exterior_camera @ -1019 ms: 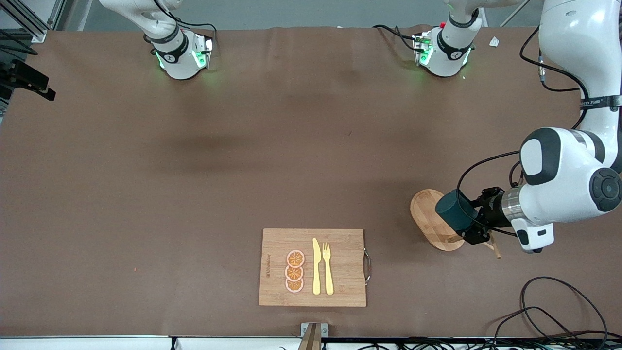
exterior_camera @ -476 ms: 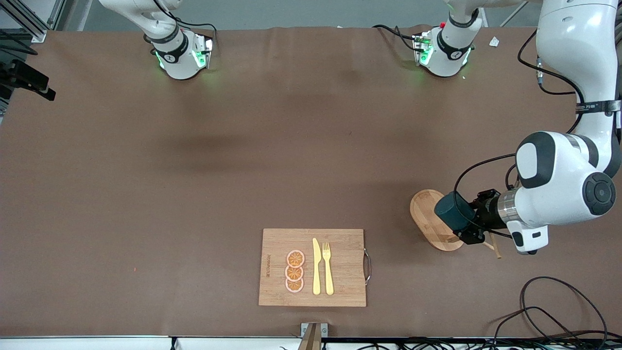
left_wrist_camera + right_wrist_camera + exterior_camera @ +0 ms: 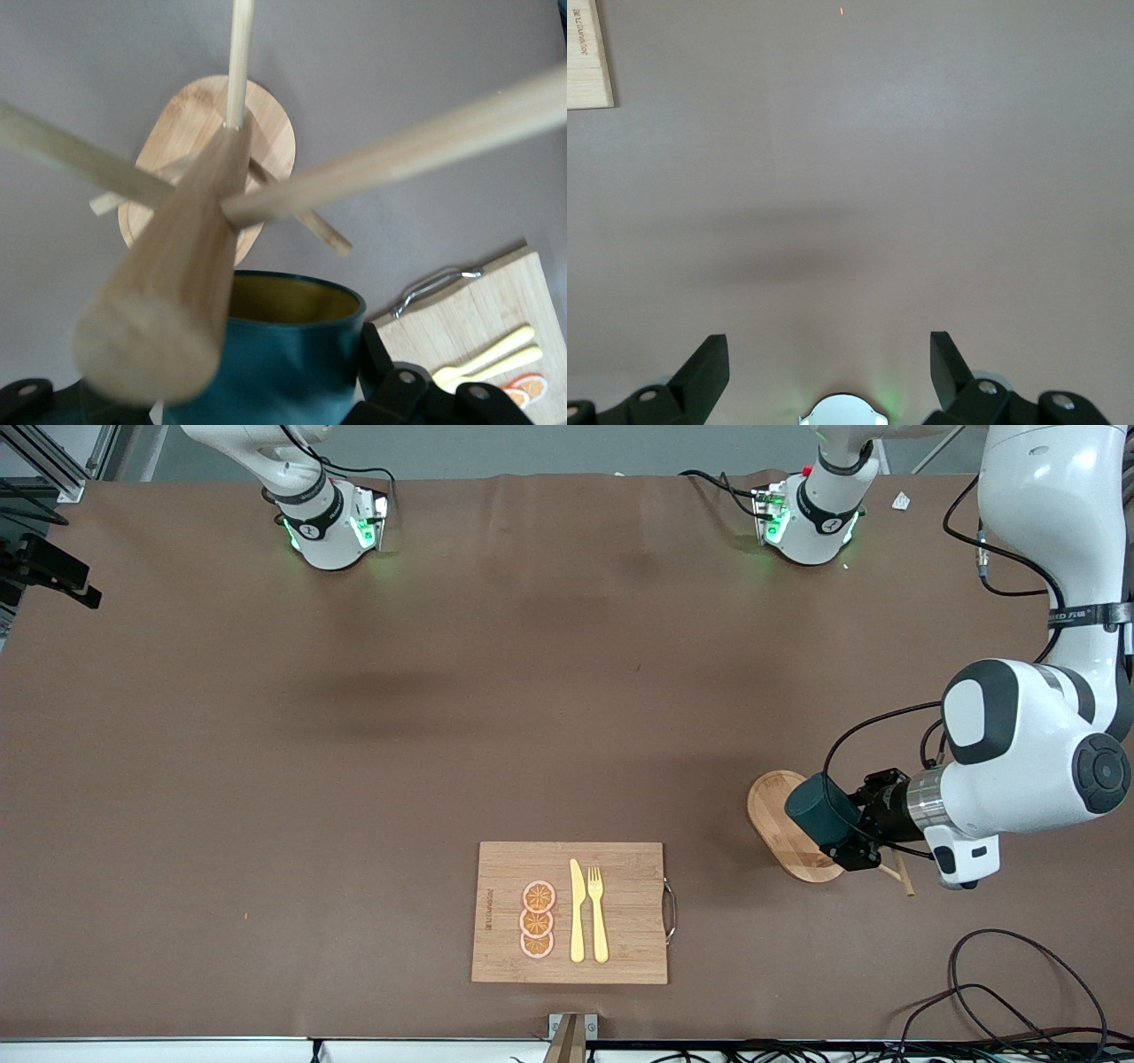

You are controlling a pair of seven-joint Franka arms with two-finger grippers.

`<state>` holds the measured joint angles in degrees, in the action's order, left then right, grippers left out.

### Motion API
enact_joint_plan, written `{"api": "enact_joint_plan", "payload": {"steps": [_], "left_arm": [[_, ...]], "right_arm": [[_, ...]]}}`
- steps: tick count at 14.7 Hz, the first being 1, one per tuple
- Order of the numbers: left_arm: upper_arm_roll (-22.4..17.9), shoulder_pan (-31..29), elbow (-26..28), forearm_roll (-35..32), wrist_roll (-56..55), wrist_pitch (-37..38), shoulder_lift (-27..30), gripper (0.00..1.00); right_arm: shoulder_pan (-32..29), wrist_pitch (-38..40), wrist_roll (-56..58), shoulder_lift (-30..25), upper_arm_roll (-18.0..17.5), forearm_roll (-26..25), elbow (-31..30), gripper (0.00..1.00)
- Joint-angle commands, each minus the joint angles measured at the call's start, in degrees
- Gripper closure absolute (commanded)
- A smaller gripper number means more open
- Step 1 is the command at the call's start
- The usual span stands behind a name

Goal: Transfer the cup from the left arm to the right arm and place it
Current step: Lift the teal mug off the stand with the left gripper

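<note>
The cup (image 3: pixel 813 808) is a small dark teal mug with a yellow-brown inside (image 3: pixel 288 299), seen side-on and tipped over in the front view, its mouth turned away from that camera. It sits clamped in the left gripper (image 3: pixel 846 834), over the oval wooden base (image 3: pixel 780 824) of a peg rack at the left arm's end of the table. In the left wrist view the rack's wooden post (image 3: pixel 177 292) and its pegs (image 3: pixel 399 155) fill most of the picture and cover part of the cup's rim; the cup's handle cannot be made out in either view, and the gripper's fingers (image 3: pixel 403 394) are cut off at the frame edge. The cup seems still at the pegs, though this is hard to judge.

The right gripper (image 3: pixel 828 363) waits with its fingers spread apart above bare brown table (image 3: pixel 850 177); it is at the far left edge of the front view.

A cutting board (image 3: pixel 570 912), nearer to the front camera, carries orange slices (image 3: pixel 537 919), a yellow knife (image 3: pixel 577 911) and a fork (image 3: pixel 598 914).
</note>
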<state>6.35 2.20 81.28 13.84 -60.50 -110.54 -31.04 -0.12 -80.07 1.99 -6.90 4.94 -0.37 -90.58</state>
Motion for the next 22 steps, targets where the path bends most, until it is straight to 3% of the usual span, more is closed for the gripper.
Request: {"api": "enact_joint_plan", "payload": {"steps": [1,11,16,22], "left_arm": [[-0.11,0.09,0.20,1.27,-0.94,2.95,2.30,0.31],[2.18,-0.09,0.64,3.64,-5.76,11.65,6.69,0.30],[7.62,0.35,0.20,2.59,-12.18,11.57,8.72,0.30],[9.03,9.03,-1.90,-3.11,-20.26,7.53,9.95,0.31]], "right_arm": [[0.47,0.01,0.29,-1.01,0.24,0.02,-0.74,0.00],[0.47,0.09,0.29,-1.01,0.24,0.02,-0.74,0.00],[0.47,0.09,0.29,-1.01,0.24,0.02,-0.74,0.00],[0.38,0.09,0.29,-1.01,0.24,0.02,-0.83,0.00]]}}
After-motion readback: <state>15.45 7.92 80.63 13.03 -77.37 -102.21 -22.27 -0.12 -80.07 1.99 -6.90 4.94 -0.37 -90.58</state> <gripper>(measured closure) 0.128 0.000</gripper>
